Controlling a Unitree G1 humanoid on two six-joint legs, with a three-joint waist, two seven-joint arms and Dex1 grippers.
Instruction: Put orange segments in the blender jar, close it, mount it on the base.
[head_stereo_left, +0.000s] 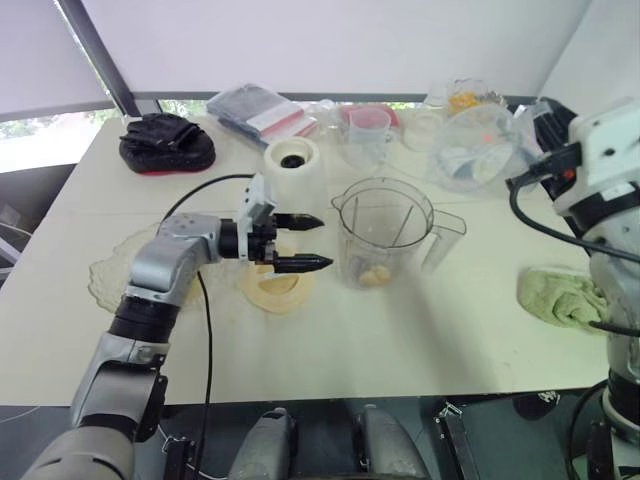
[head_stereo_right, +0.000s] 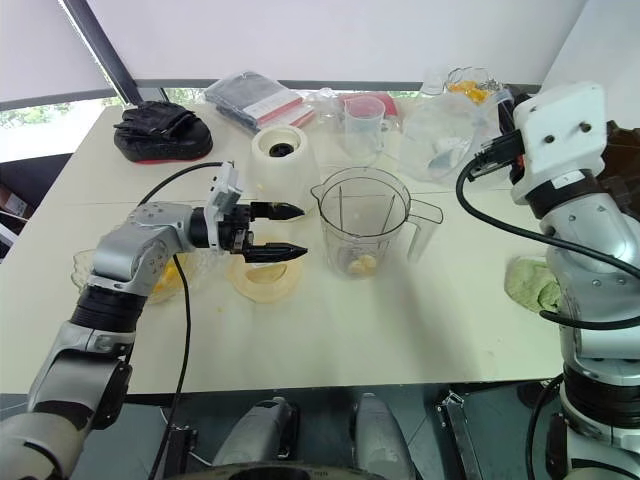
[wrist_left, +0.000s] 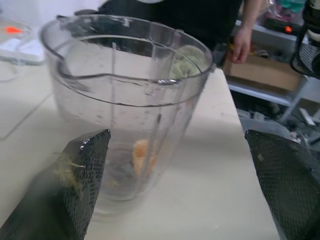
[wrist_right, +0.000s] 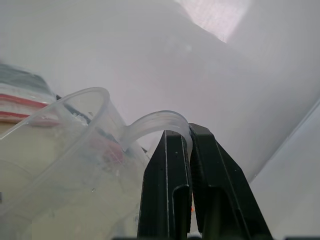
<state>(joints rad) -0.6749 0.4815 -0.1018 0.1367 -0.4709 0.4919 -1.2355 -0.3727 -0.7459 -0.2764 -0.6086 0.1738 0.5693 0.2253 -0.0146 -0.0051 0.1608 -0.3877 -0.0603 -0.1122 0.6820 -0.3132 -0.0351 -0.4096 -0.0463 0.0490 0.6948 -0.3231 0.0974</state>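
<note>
The left gripper (head_stereo_right: 301, 230) hovers with its fingers spread, just beside the upright blender jar (head_stereo_right: 362, 215) and above a cream lid (head_stereo_right: 262, 282) lying flat on the table (head_stereo_right: 400, 330). An orange segment (head_stereo_right: 363, 264) (small, pale) lies in the jar's bottom. The white blender base (head_stereo_right: 281, 150) stands behind, and a clear plastic container (head_stereo_right: 440, 135) is near the right arm's wrist.

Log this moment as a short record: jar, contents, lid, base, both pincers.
Blender jar: upright on the table, uncovered, not on its base
Contents: a few orange segments at the bottom
Lid: likely the cream ring lying flat on the table, below the left pincer
Base: white, farther back than the jar, nothing mounted
Left pincer: open, empty, pointing at the jar
Right pincer: shut on the handle of a clear cup
</note>
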